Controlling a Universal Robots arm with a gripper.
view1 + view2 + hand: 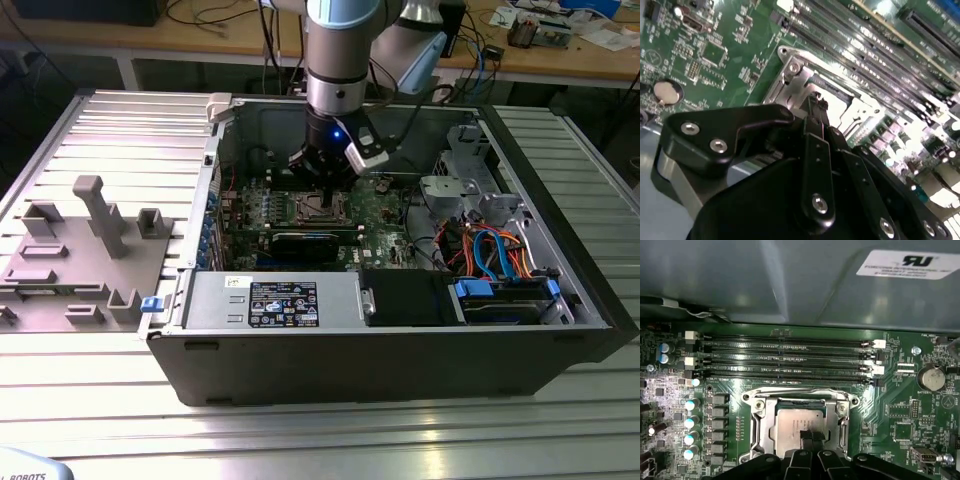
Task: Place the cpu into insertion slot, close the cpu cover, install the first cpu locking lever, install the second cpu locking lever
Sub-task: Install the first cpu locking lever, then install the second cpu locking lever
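— What do we have closest to us?

— In the first wrist view we look past the matte black, bolted gripper [812, 436], whose slim fingers [807, 436] are drawn together, tips touching the top of the cpu [801, 419]. They pinch nothing; they look pressed shut over the chip's surface.

— And the chip itself?

— We see a small flat square with a dull silver-grey brushed metal lid, seated flat in the socket. Around it lies the cpu cover [765, 422], a thin shiny steel frame with a square opening, lying down over the chip's edges.

— What lies beyond the socket?

— We see the glossy green motherboard [900, 412], then four long black memory slots [785, 357] with white end clips running side by side, and a round silvery coin battery [931, 378] off to one side. Behind them rises the smooth grey sheet-metal case wall [765, 280].

— From outside?

— In the exterior view we see the grey and pale-blue cylindrical robot arm [340, 60] reaching straight down into the open black computer case [400, 350], which lies on a ribbed aluminium table [320, 430]. To the exterior view's left sits a grey plastic fixture tray [80, 260] of upright blocks.
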